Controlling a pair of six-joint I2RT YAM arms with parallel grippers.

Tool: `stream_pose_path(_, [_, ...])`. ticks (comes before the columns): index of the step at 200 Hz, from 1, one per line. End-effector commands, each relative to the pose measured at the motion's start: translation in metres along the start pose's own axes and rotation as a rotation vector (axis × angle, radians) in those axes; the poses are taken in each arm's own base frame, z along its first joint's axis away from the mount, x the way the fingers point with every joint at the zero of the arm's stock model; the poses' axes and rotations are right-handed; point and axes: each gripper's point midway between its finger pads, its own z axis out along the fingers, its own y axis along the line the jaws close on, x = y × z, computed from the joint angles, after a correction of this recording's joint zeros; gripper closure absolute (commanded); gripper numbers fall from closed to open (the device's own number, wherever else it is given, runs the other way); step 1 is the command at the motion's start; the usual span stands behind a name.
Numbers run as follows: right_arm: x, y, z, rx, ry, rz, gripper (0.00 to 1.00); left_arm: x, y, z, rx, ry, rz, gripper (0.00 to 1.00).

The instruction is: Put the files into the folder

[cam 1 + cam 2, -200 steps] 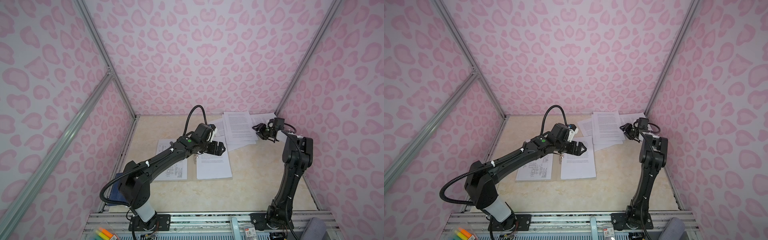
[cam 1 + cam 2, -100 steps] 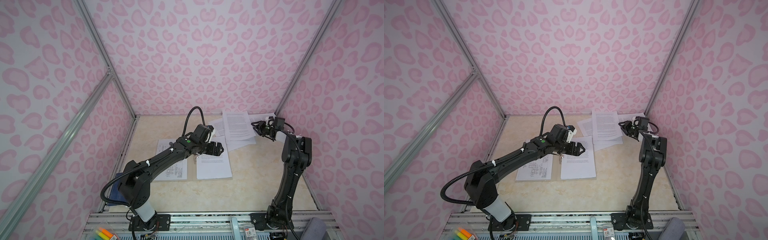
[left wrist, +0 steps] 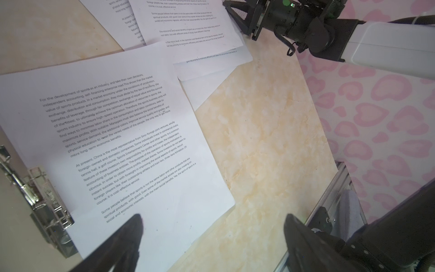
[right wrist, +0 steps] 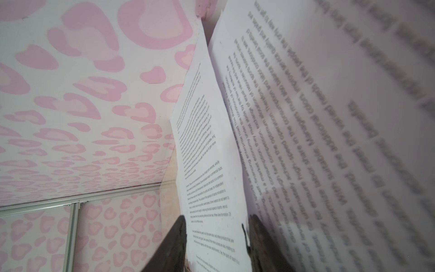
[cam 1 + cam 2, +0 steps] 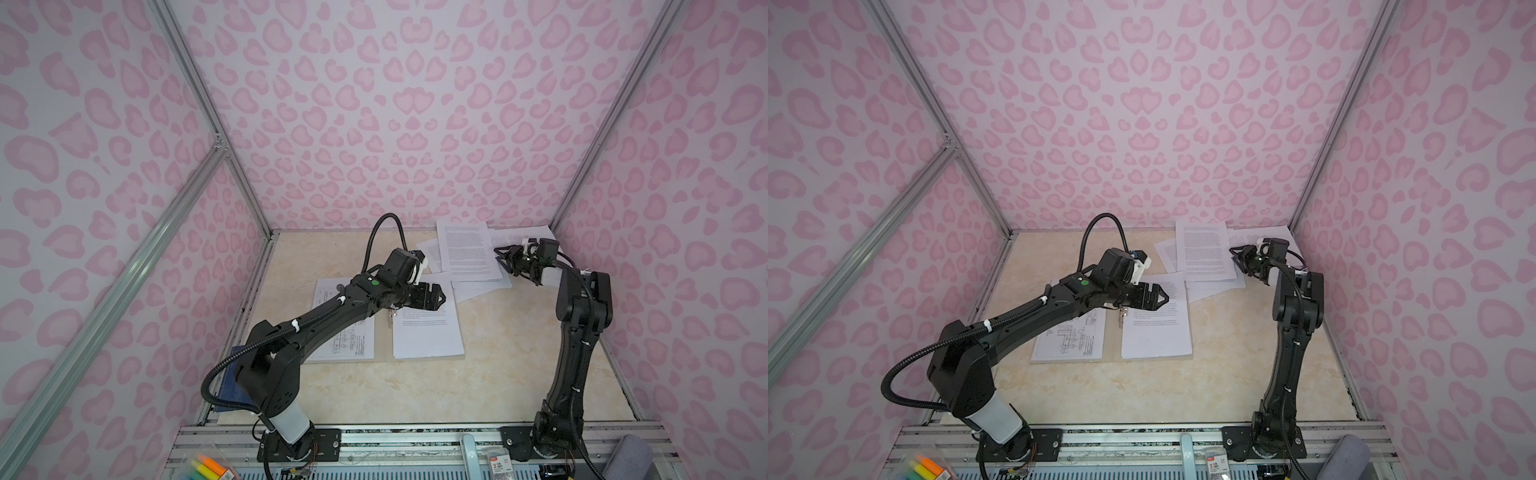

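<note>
Right hand (image 5: 501, 257) has shifted left onto the edge of the far pile. Nearest: folder (image 5: 383, 341) lies open mid-surface (image 5: 498, 374), drawing sheet (image 5: 353, 347) on its left leaf, printed sheet (image 5: 428, 338) on its right. Left hand (image 5: 439, 296) hovers above that sheet, spread wide. Beyond, loose files (image 5: 467, 249) overlap by the back wall. The right hand's jaws straddle one sheet's edge; pinched or not, cannot tell.

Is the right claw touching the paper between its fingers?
Cannot tell. Right wrist view shows the printed sheet between the fingers of the right gripper; no plain contact or gap.
</note>
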Motion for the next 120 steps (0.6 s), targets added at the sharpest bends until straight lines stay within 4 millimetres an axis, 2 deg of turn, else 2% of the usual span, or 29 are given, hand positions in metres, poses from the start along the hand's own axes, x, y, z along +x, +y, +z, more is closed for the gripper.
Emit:
stream_pose_path(1, [0.000,0.018,0.005,-0.067,-0.002,-0.025,0.64,-0.002,0.000,-0.002,0.011,-0.014,-0.003,0.05])
stream_pose_path(28, [0.008,0.022,0.003,-0.071,0.007,-0.028,0.71,-0.003,0.003,-0.003,0.010,-0.018,-0.005,0.06])
stream_pose_path(39, [0.009,0.028,-0.001,-0.064,-0.001,-0.048,0.70,-0.003,0.003,-0.002,0.010,-0.018,-0.007,0.06])
stream_pose_path(42, [0.015,0.019,-0.003,-0.039,0.003,-0.038,0.70,-0.003,0.004,-0.002,0.009,-0.019,-0.007,0.06])
stream_pose_path(53, [0.019,0.008,-0.011,0.028,-0.006,-0.058,0.71,-0.003,0.005,-0.001,0.009,-0.017,-0.009,0.06])
stream_pose_path(56, [0.018,0.017,-0.015,0.030,-0.013,-0.079,0.72,-0.003,0.005,-0.001,0.009,-0.015,-0.010,0.06])
stream_pose_path(74, [0.024,0.019,-0.018,0.043,0.014,-0.085,0.71,-0.003,0.006,-0.001,0.011,-0.017,-0.009,0.06])
stream_pose_path(120, [0.051,-0.012,-0.030,0.316,0.079,-0.168,0.57,-0.003,0.008,0.000,0.019,-0.013,-0.014,0.06])
